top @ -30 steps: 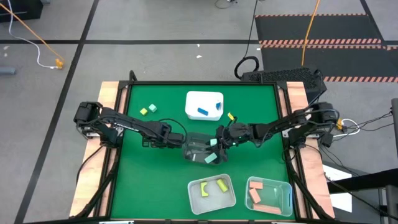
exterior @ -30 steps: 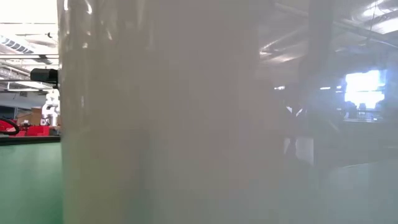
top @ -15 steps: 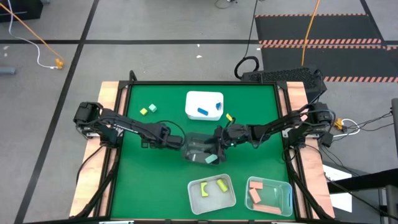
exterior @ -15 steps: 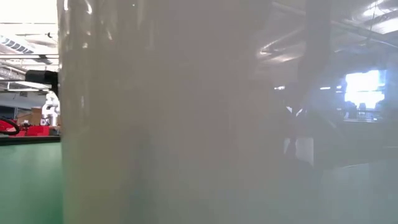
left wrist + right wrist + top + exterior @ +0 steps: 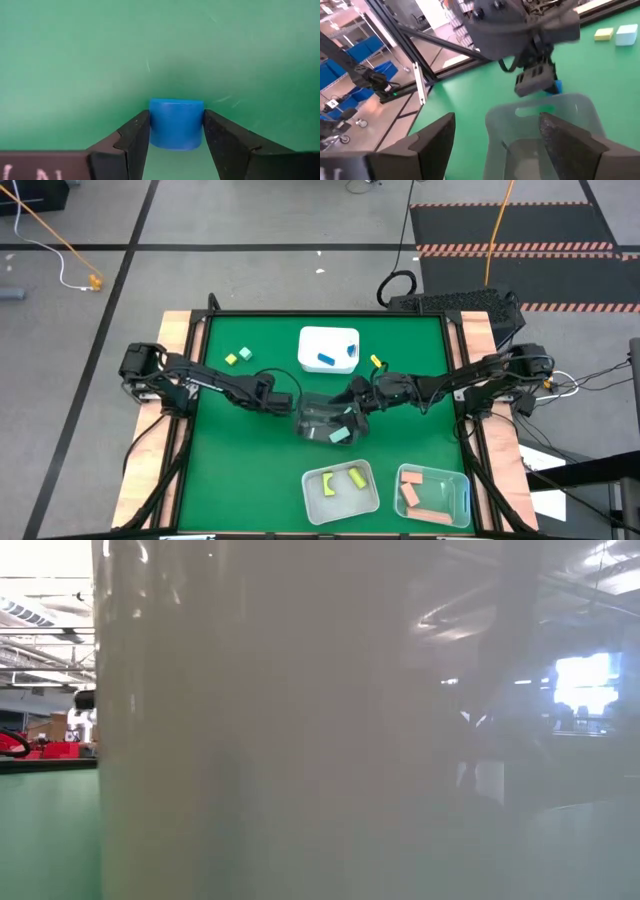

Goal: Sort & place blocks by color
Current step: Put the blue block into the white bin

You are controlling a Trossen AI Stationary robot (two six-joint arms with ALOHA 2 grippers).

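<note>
a blue block [image 5: 176, 123] is pinched between the fingers of the left gripper [image 5: 176, 145], low in the centre of the left wrist frame, over bare green table [image 5: 75, 60]. it is judged light, rigid and smooth-sided, so flat opposite faces are the sound hold, as taken here. it looks near cubic; no long axis can be told. in the high view this gripper [image 5: 283, 402] sits left of centre, just beside a clear tub [image 5: 322, 418]. the right gripper [image 5: 358, 402] is spread wide at the tub's right, nothing held. a mint green block [image 5: 339, 436] lies at the tub's lower edge. farther up, a white tub [image 5: 312, 343] holds a blue bar [image 5: 327, 359].
</note>
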